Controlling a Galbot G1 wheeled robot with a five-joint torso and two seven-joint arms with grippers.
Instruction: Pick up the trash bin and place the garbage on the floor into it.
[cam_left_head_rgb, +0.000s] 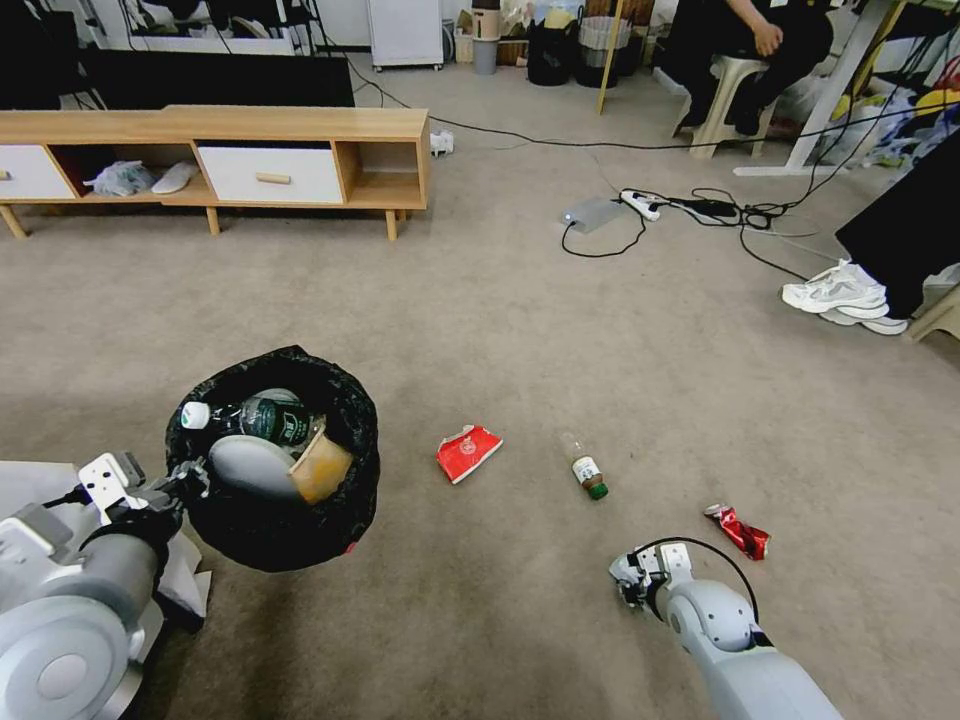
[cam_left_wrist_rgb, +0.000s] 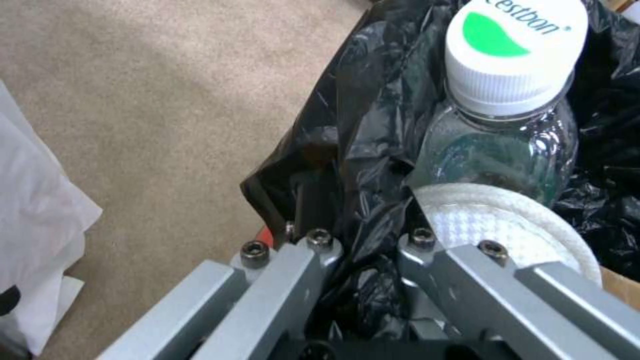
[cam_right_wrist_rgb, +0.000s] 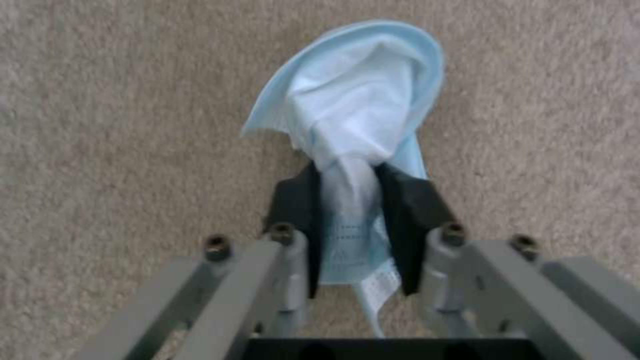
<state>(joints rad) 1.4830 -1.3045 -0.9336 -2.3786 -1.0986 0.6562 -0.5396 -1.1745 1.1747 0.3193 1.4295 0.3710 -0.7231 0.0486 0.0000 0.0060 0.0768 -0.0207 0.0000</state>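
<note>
The trash bin, lined with a black bag, hangs above the floor at the left. My left gripper is shut on its rim. Inside lie a clear bottle with a white cap, a white disc and a brown paper cup. My right gripper, low at the front right, is shut on a crumpled pale blue mask-like piece, pinched between its black pads. On the carpet lie a flattened red carton, a small bottle and a crushed red can.
A low wooden bench with white drawers stands at the back left. A power brick with black cables lies mid-back, and white sneakers sit at the right. White sheeting lies beside the bin.
</note>
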